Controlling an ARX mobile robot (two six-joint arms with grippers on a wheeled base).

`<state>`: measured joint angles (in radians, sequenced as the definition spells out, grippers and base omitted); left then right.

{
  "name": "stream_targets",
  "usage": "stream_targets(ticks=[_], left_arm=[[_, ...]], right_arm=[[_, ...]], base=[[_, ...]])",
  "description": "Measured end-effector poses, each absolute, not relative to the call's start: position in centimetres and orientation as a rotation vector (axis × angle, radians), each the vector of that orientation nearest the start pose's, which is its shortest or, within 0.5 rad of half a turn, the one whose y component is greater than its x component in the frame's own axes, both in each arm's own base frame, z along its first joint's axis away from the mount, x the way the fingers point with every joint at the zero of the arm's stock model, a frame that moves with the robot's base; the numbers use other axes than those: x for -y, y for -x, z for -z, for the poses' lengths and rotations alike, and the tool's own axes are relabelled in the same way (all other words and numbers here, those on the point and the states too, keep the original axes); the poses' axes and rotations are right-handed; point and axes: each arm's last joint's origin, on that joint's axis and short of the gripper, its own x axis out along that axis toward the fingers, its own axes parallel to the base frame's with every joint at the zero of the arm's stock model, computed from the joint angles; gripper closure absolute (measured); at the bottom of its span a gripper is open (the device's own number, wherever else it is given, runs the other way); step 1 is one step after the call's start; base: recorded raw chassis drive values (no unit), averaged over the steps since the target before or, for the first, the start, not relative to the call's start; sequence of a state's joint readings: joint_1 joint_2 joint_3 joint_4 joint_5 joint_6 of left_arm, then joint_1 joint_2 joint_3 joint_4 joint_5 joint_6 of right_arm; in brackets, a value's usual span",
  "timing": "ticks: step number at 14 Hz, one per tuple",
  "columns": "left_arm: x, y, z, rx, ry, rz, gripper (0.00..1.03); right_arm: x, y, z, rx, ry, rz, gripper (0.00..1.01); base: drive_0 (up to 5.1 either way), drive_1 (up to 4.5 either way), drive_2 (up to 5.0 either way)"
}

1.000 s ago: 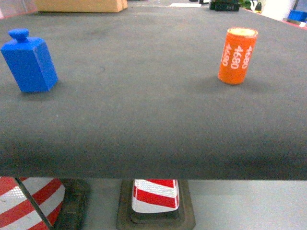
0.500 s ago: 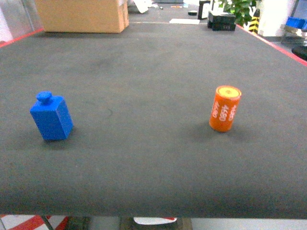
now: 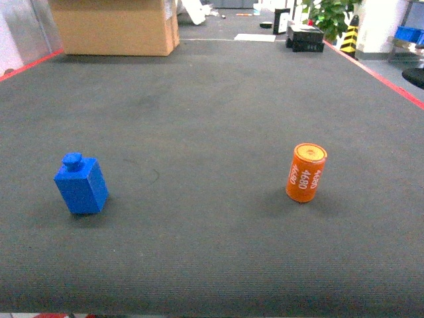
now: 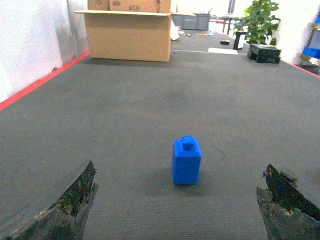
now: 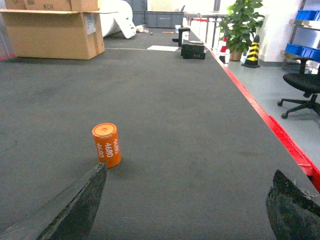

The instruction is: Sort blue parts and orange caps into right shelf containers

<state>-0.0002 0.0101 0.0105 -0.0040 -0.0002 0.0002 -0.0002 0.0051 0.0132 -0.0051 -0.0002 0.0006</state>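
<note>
A blue part, a block with a small knob on top, stands upright on the left of the dark grey table. An orange cap, a cylinder printed 4680, stands on the right. Neither gripper shows in the head view. In the left wrist view the blue part stands ahead of my left gripper, which is open and empty. In the right wrist view the orange cap stands just beyond the left finger of my right gripper, also open and empty. Blue containers sit on a shelf far off at the right.
A large cardboard box stands at the table's far left end. A red stripe marks the table's right edge. Beyond it are an office chair and a potted plant; black cases stand on the table's far end.
The head view has lifted and pulled back: both objects look smaller and farther, and the table's front edge and the striped cones have left the frame. The objects have not moved on the table.
</note>
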Motion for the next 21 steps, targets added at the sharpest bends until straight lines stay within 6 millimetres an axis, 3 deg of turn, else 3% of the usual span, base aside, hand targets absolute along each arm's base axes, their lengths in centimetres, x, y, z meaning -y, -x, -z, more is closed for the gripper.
stream_targets(ticks=[21], left_arm=[[0.00, -9.77, -16.59, -0.003, -0.001, 0.000, 0.05]], right_arm=[[0.00, -9.72, -16.71, 0.003, -0.001, 0.000, 0.03]], base=[[0.0, 0.00, 0.0]])
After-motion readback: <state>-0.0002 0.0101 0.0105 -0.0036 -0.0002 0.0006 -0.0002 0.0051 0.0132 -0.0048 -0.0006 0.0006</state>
